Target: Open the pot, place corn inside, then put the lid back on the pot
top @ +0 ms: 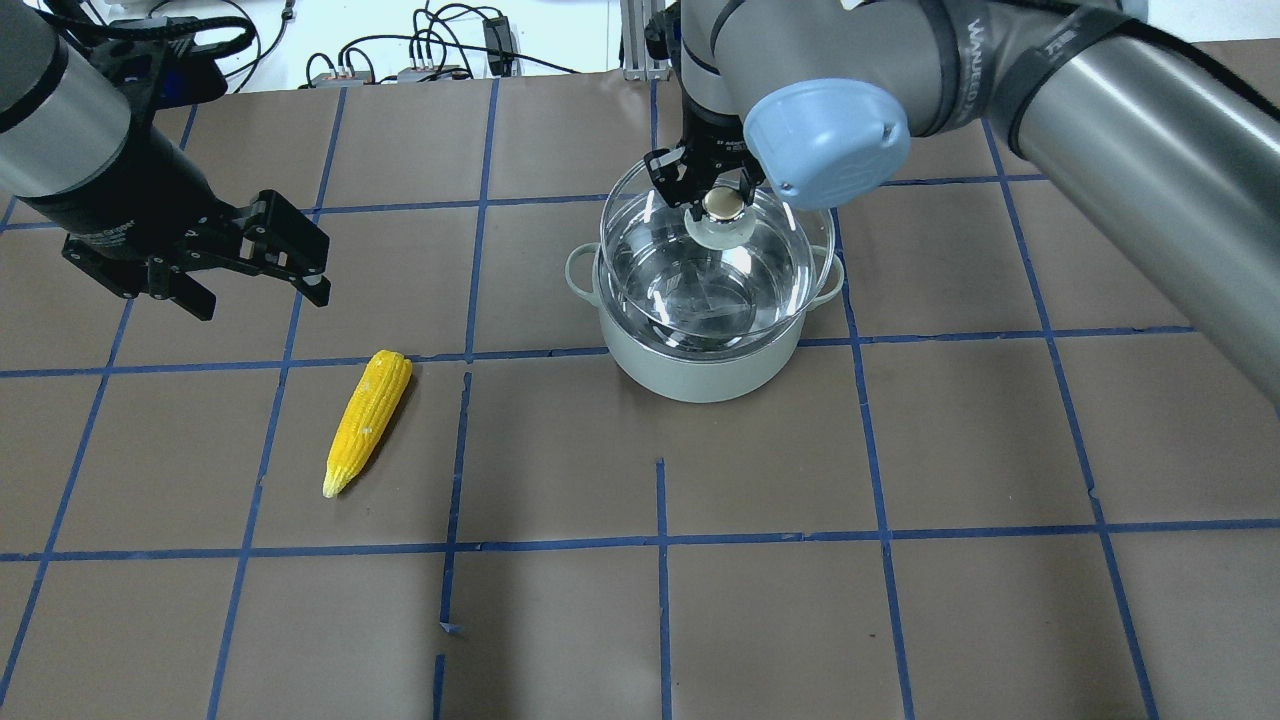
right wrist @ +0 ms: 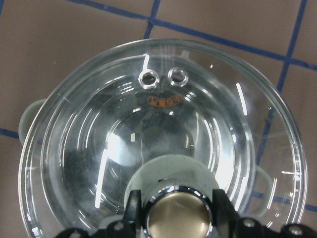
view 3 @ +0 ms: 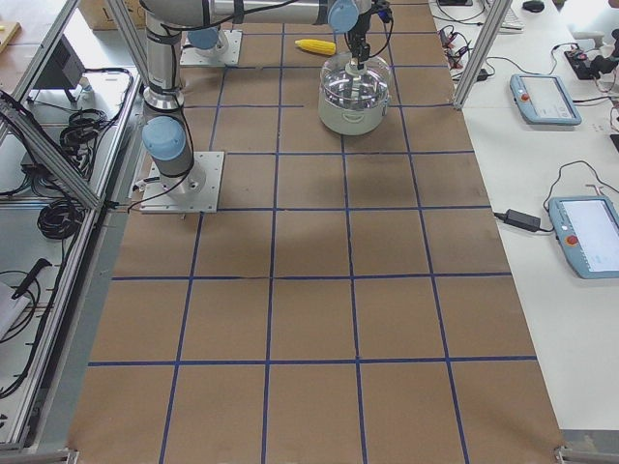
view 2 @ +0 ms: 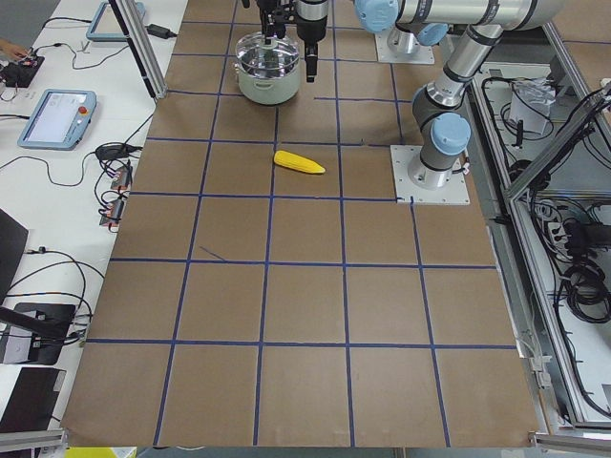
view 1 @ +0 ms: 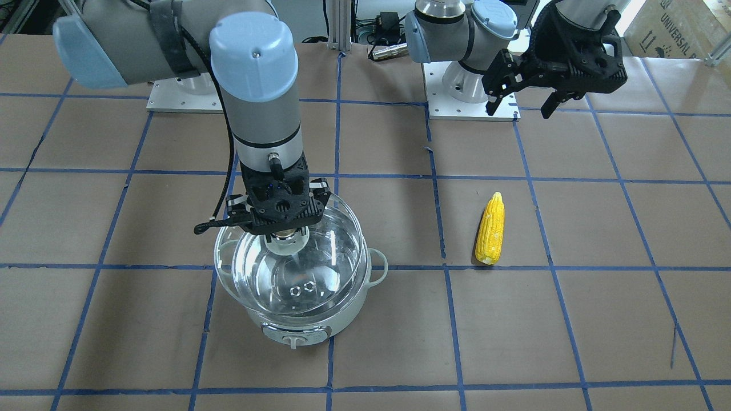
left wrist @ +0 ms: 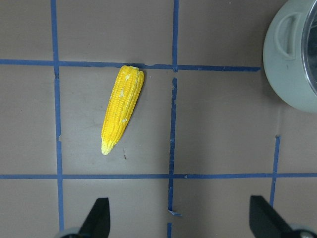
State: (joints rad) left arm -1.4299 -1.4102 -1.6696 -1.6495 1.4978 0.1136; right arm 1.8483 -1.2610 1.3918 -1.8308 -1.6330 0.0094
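The pale mint pot (view 1: 302, 326) stands on the brown table, also in the overhead view (top: 700, 372). My right gripper (view 1: 285, 233) is shut on the brass knob of the clear glass lid (view 1: 297, 277) and holds the lid slightly raised and tilted over the pot's rim. The knob fills the bottom of the right wrist view between the fingers (right wrist: 178, 214). The yellow corn (top: 368, 420) lies flat on the table to the pot's left, tip toward me, and shows in the left wrist view (left wrist: 122, 109). My left gripper (top: 255, 285) is open and empty, roughly above the corn.
The table is covered in brown paper with a blue tape grid. The two arm base plates (view 1: 183, 94) (view 1: 474, 97) sit at the robot's edge. Cables lie beyond the far edge (top: 430, 50). Teach pendants rest on side benches (view 3: 546, 97).
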